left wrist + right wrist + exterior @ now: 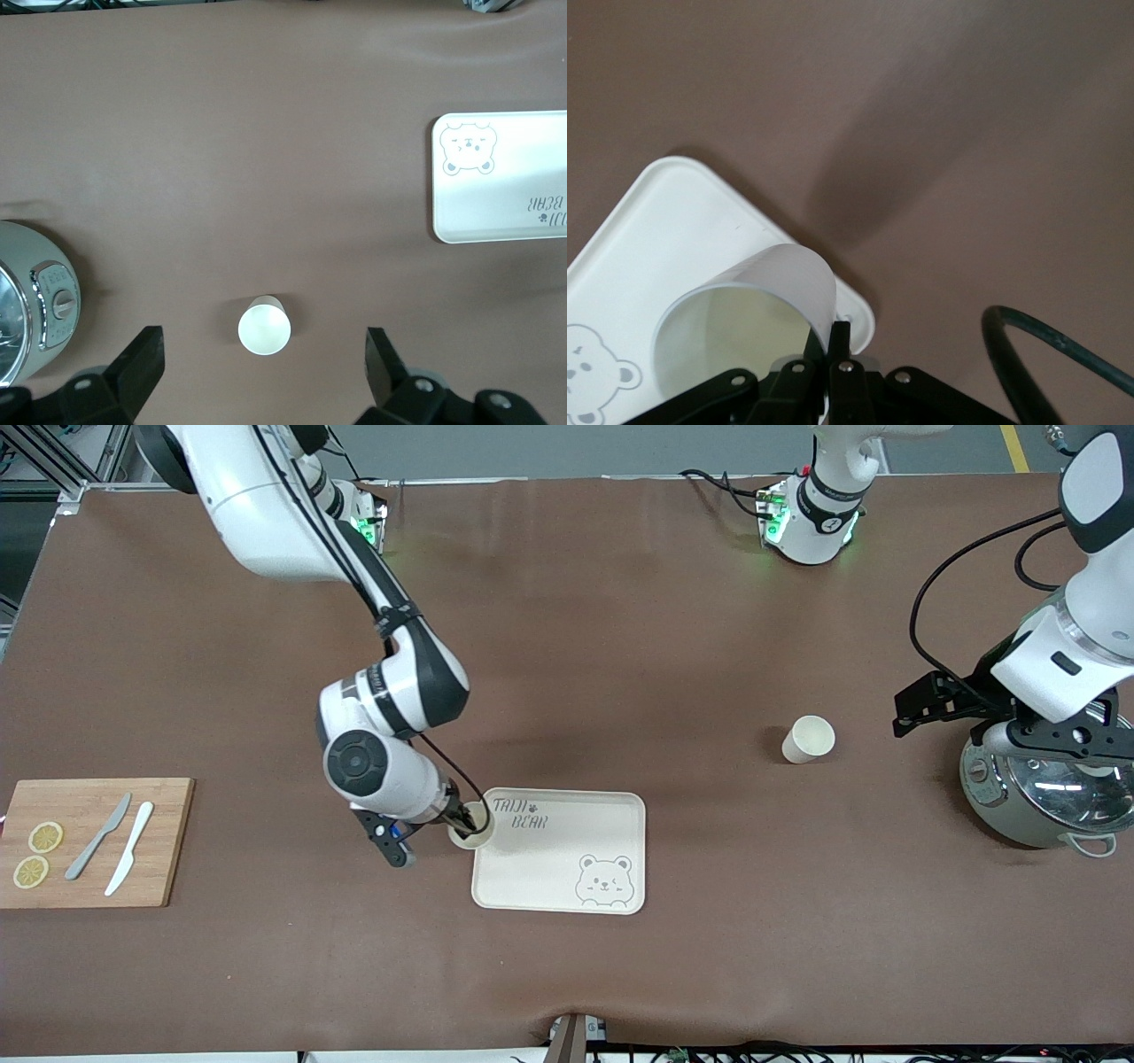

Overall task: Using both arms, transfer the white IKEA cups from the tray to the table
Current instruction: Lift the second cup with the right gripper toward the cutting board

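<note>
- Right gripper (461, 821) is low at the tray (567, 886), at the corner toward the right arm's end of the table, fingers pinched tight on the rim of one cup (472, 825)
- In the right wrist view I see that cup (749, 332) right under the fingers (837, 350), one finger inside the wall and one outside, mouth facing the camera; cup sits over the tray corner (673, 230), can't tell if its base touches the tray yet
- Tray has a bear drawing (604, 880) at the corner away from the right gripper, lettering just beside the held cup
- Left gripper (912, 713) hangs in the air toward the left arm's end of the table, jaws spread wide, nothing in them
- Second cup (808, 739) stands upright on the bare table, near the left gripper and toward the tray from it; in the left wrist view this cup (264, 325) shows between the two spread fingers (137, 359) but lower, not touched
- Metal pot (1050, 784) with glass lid sits just under the left arm's wrist, beside the left gripper
- Cutting board (89, 841) well apart from the right gripper, at the right arm's end, carrying two lemon slices (44, 837), a grey knife (97, 837) and a white knife (129, 848)
</note>
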Motion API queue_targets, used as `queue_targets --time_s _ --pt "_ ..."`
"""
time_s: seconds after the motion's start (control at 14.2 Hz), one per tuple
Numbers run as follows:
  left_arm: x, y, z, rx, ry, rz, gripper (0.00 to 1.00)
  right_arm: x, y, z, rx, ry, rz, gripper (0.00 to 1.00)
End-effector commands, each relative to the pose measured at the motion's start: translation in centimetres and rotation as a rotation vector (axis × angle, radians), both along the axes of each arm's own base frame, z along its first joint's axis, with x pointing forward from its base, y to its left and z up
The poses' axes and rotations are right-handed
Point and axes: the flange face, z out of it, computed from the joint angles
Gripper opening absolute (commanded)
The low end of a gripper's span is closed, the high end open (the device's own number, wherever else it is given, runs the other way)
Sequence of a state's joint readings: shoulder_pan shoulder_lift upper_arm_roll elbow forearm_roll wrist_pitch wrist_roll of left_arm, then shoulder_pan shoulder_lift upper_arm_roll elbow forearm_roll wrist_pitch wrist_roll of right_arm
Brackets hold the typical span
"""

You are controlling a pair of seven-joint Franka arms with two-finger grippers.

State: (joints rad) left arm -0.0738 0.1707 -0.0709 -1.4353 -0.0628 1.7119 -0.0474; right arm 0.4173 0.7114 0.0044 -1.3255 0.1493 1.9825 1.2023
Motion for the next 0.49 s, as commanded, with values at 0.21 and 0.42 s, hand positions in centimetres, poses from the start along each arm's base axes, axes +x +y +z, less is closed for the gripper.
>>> queue_targets --time_s 0.21,0.42 --pt "-0.9 0.7 2.0 0.025 -0.017 0.005 1.00 -0.9 -7.1 2.3 0.005 0.022 0.184 0.00" --pt "-0.9 0.6 2.3 0.022 -0.024 0.008 1.00 -1.7 -11.4 1.7 -0.006 0.037 0.280 0.00"
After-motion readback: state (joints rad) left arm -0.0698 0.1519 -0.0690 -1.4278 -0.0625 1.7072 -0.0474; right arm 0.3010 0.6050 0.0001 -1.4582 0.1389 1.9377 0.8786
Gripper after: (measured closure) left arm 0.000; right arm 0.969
